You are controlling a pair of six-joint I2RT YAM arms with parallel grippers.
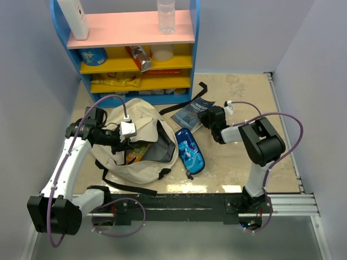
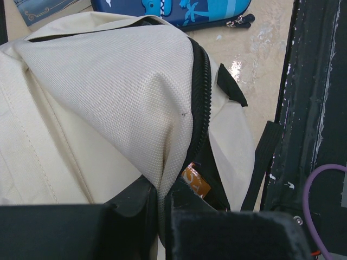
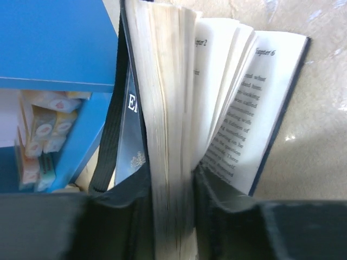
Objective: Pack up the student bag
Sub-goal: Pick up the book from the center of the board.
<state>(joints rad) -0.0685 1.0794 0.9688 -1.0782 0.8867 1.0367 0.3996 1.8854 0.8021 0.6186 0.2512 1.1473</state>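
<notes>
The beige student bag lies open on the table, with an orange packet inside. My left gripper is shut on a fold of the bag's beige flap beside the black zipper; the orange packet shows just behind the fingers. My right gripper is closing on a thick block of pages of a blue-covered book, which lies by the shelf. Its other pages fan open to the right.
A blue pencil case lies right of the bag; it also shows in the left wrist view. A blue shelf unit with snacks stands at the back, its edge in the right wrist view. A black bag strap lies beside the book.
</notes>
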